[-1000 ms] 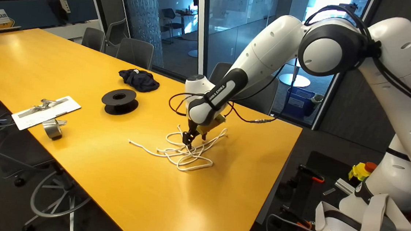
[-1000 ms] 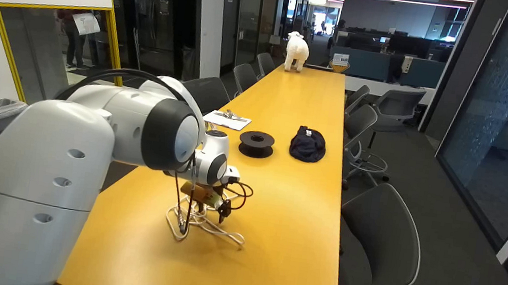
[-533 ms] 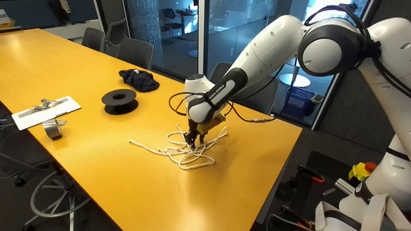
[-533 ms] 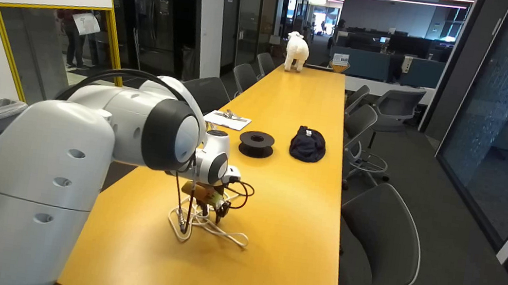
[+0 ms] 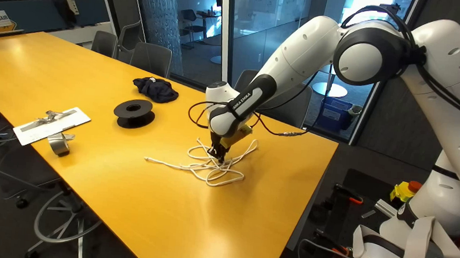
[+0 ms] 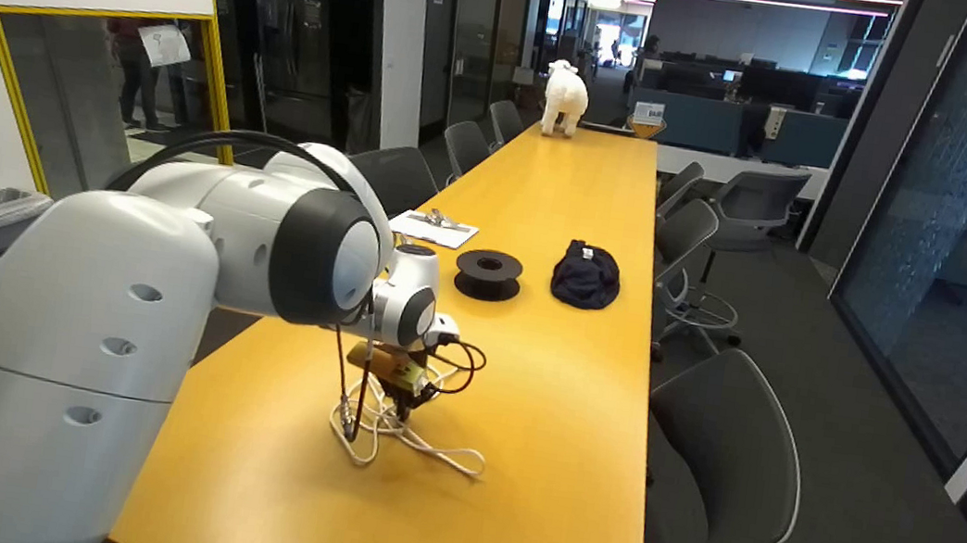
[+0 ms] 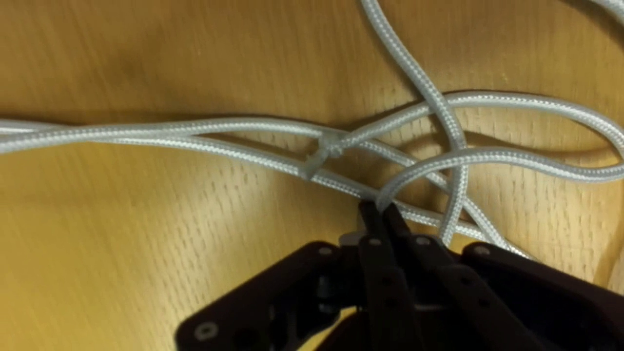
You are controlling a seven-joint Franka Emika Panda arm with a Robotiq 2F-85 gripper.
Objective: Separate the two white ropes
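Note:
The two white ropes (image 5: 169,165) lie as a loose tangle on the yellow table, and in the wrist view several strands (image 7: 414,73) cross each other. Which strand belongs to which rope I cannot tell. My gripper (image 7: 381,208) points down into the middle of the tangle, its fingertips pinched around one strand that curves up and to the right (image 7: 507,156). Another strand passes just beyond the tips. A frayed rope end (image 7: 332,147) rests by two strands at the centre. In both exterior views the gripper (image 5: 221,160) sits low, close to the tabletop, partly covering the ropes (image 6: 365,462).
A black spool (image 5: 126,111) and a dark cloth cap (image 5: 157,91) stand farther along the table. Near one long edge are a white board with a clamp (image 5: 60,126) and a roll of tape (image 5: 58,145). Loose black cables (image 6: 470,373) hang around the wrist.
The fingers have come together from wide apart onto a strand. The gripper has hardly shifted in either exterior view, and parts of the tangle have slid slightly right.

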